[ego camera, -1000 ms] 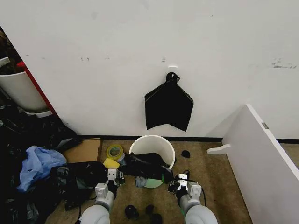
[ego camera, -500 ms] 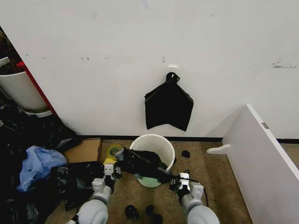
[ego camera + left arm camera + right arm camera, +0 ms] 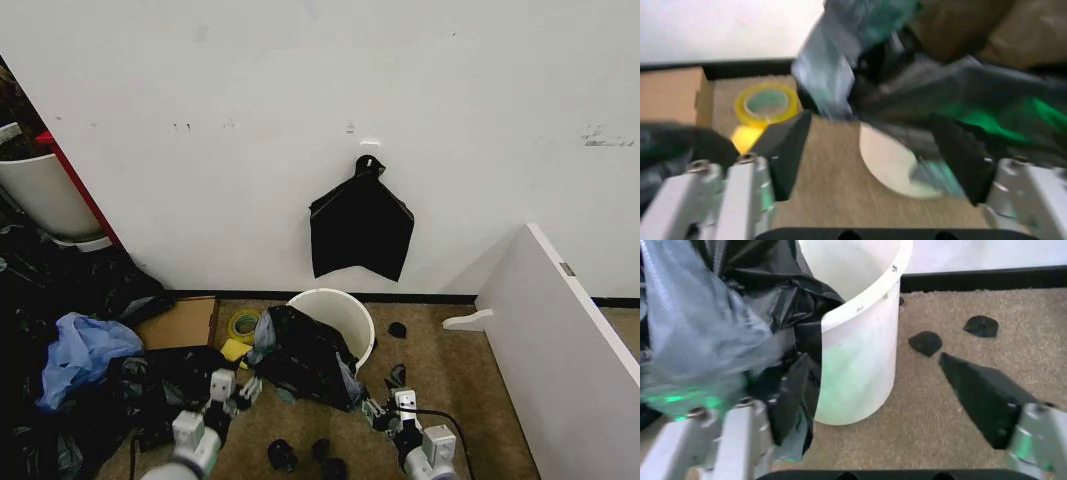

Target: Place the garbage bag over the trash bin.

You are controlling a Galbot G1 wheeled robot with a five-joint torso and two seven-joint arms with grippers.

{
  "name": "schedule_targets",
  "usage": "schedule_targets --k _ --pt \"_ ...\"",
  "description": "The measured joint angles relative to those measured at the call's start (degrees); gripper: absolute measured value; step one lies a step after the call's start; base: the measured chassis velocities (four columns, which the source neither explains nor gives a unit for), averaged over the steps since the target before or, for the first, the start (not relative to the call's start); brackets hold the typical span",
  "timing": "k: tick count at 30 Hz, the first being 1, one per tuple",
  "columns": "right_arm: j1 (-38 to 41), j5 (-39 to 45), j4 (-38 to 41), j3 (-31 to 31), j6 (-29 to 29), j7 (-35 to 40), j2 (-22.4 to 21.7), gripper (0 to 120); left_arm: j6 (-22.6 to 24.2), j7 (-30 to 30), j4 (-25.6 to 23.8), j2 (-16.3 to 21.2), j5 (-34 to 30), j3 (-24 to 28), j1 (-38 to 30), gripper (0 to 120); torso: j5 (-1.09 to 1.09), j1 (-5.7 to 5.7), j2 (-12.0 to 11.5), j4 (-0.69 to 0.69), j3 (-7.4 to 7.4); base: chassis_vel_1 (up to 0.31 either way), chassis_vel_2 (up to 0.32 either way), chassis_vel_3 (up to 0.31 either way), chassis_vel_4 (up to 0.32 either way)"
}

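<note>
1. Left gripper (image 3: 233,391) low over the carpet at the robot's near left, jaws apart with nothing between them; in the left wrist view (image 3: 873,155) the wide gap frames carpet and bag folds.
2. Right gripper (image 3: 388,406) low at near right, beside the base of the bin; jaws apart in the right wrist view (image 3: 880,400), left finger against hanging bag plastic, not clamped on it.
3. Garbage bag (image 3: 305,350) bunched and draped over the near-left rim of the trash bin (image 3: 345,305), spilling down the bin's front side toward the carpet; far and right rim uncovered; right wrist view shows the bag (image 3: 767,285) partly inside the bin (image 3: 860,340) mouth and hanging outside.
4. Yellow tape roll (image 3: 243,324) on the carpet just left of the bin; also in left wrist view (image 3: 767,102).
5. Cardboard piece (image 3: 180,322) further left; blue plastic bag (image 3: 80,350) among black bags at far left.
6. Flat black bag (image 3: 360,232) hangs on the white wall above the bin.
</note>
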Motion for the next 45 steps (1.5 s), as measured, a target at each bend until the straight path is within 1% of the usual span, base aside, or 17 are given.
schedule_targets --k 2,3,7,12,15,19,20,23,27,28,30,32,35,36,40,43,45 --pt "-0.8 0.0 0.9 0.4 0.7 -0.7 -0.3 85 -1.9 0.6 -0.5 0.3 -0.7 -1.4 2.0 86 -0.01 0.0 0.0 0.0 0.0 0.0 0.0 0.0 0.0" --pt "-0.8 0.0 0.9 0.4 0.7 -0.7 -0.3 85 -1.9 0.6 -0.5 0.3 -0.7 -1.4 2.0 86 -0.01 0.0 0.0 0.0 0.0 0.0 0.0 0.0 0.0" --pt "-1.6 0.5 3.2 1.3 1.6 -2.0 -0.9 97 -4.4 0.9 -1.6 -0.8 -0.5 -3.5 4.1 98 0.0 0.0 0.0 -0.01 0.0 0.0 0.0 0.0 0.0" --pt "-1.0 4.4 6.9 2.8 1.3 -3.2 -2.7 100 -5.0 0.4 -2.9 -3.4 0.8 -3.6 5.2 100 0.0 0.0 0.0 0.0 0.0 0.0 0.0 0.0 0.0" --pt "0.0 10.3 9.5 5.4 -1.4 -3.8 -5.7 100 -5.0 0.1 -3.9 -5.1 2.6 -3.2 6.0 100 -0.01 0.0 0.0 -0.01 0.0 0.0 0.0 0.0 0.0" --pt "5.8 18.1 7.1 10.5 -5.0 -8.0 -10.7 100 -4.4 -0.8 -4.7 -5.9 5.2 -2.3 6.2 100 0.02 0.0 0.0 0.0 0.01 0.0 0.0 0.0 0.0" --pt "5.8 18.1 7.1 10.5 -5.0 -8.0 -10.7 100 -4.4 -0.8 -4.7 -5.9 5.2 -2.3 6.2 100 0.02 0.0 0.0 0.0 0.01 0.0 0.0 0.0 0.0" --pt "12.4 24.3 2.7 12.9 -10.0 -15.5 -15.1 100 -3.8 -1.3 -5.2 -6.7 7.1 -2.0 6.0 100 0.0 0.0 0.0 -0.03 0.01 0.0 0.0 0.0 0.0" --pt "26.5 27.1 -5.9 7.5 -15.1 -25.2 -20.0 100 -3.3 -2.0 -5.6 -9.4 9.2 -2.5 7.2 100 0.01 0.01 0.0 0.0 0.02 0.0 0.0 0.0 0.0" --pt "26.5 27.1 -5.9 7.5 -15.1 -25.2 -20.0 100 -3.3 -2.0 -5.6 -9.4 9.2 -2.5 7.2 100 0.01 0.01 0.0 0.0 0.02 0.0 0.0 0.0 0.0" --pt "31.6 27.1 -9.0 4.5 -16.3 -27.0 -20.6 100 -3.3 -2.2 -5.7 -10.4 9.8 -2.8 7.6 100 0.0 0.01 0.0 0.01 0.01 0.0 0.0 0.0 0.0" --pt "39.6 26.8 -15.1 -1.5 -17.3 -29.1 -20.6 100 -3.3 -2.5 -6.2 -11.7 10.5 -3.1 8.6 100 0.0 0.01 0.0 0.02 0.02 0.0 0.0 0.0 0.0" --pt "47.7 25.4 -22.0 -8.5 -17.8 -31.2 -19.6 100 -3.2 -2.5 -6.8 -12.6 10.8 -3.4 9.5 100 -0.01 0.01 0.0 -0.01 0.02 0.0 0.0 0.0 0.0" --pt "47.7 25.4 -22.0 -8.5 -17.8 -31.2 -19.6 100 -3.2 -2.5 -6.8 -12.6 10.8 -3.4 9.5 100 -0.01 0.01 0.0 -0.01 0.02 0.0 0.0 0.0 0.0" --pt "55.2 21.0 -30.3 -15.4 -17.6 -35.0 -16.5 100 -3.3 -2.3 -7.2 -13.3 11.2 -3.9 10.1 100 -0.01 0.01 0.0 0.01 0.02 0.0 0.0 0.0 0.0" --pt "57.7 18.8 -34.6 -17.4 -16.9 -36.1 -14.1 100 -3.4 -2.2 -7.4 -13.6 11.4 -4.0 10.5 100 -0.01 0.01 0.0 0.0 0.02 0.0 0.0 0.0 0.0" --pt "59.4 17.2 -38.2 -18.4 -15.9 -36.8 -12.4 96 -3.5 -2.1 -7.6 -13.6 11.6 -4.0 11.0 100 0.0 0.01 0.0 0.0 0.02 0.0 0.0 0.0 0.0"
